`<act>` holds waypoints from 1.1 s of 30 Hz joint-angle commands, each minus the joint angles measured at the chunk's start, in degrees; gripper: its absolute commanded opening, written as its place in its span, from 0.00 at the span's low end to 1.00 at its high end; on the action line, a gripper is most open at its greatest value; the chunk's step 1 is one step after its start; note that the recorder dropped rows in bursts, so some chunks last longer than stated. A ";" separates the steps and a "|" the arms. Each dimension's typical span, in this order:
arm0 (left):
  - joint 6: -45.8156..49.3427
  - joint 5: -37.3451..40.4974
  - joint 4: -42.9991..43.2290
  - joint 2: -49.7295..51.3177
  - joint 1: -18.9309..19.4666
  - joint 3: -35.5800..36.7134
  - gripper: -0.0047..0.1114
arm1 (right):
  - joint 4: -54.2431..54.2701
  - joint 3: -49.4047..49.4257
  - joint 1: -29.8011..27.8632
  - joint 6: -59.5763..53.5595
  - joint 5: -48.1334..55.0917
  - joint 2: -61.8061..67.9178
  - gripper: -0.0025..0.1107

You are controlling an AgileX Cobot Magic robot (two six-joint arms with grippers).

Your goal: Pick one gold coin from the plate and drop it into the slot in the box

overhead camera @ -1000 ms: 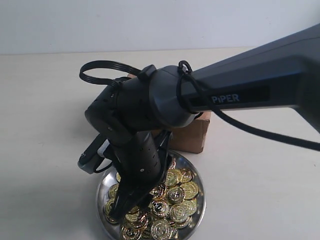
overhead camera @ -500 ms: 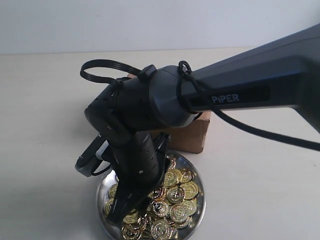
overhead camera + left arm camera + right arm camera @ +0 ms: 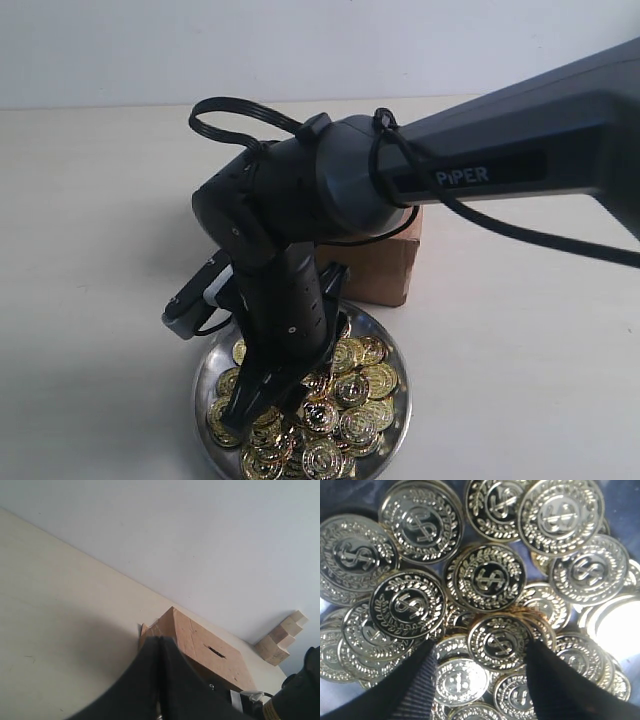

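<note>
Exterior view: right gripper [image 3: 262, 415] low over plate [image 3: 203, 378], jaws wide.
Gold coins [image 3: 362, 384] heaped beneath; box [image 3: 388, 268] just behind. Left wrist view: left gripper [image 3: 159, 642] pressed closed, slot [image 3: 216, 652] beyond it. Right wrist view: one coin [image 3: 496, 642] between spread fingers.

Cream, matte table [image 3: 90, 200], evenly lit, with soft shadows only. Along its far edge, plain whitish wall [image 3: 300, 50], faintly bluish in tone. At that far edge, near the wall, small stepped stack of pale wooden blocks [image 3: 281, 641].
</note>
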 commanded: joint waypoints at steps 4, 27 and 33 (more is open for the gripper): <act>0.22 -0.21 0.11 -0.36 -0.34 -0.21 0.04 | -0.10 -0.37 -0.38 -0.59 -0.59 -0.09 0.47; 0.22 -0.21 0.11 -0.36 -0.34 -0.21 0.04 | -0.42 -0.37 -1.11 -0.05 -0.71 -0.09 0.52; 0.22 -0.21 0.11 -0.36 -0.34 -0.21 0.04 | 0.40 -0.37 -1.71 -0.42 -0.34 -0.09 0.52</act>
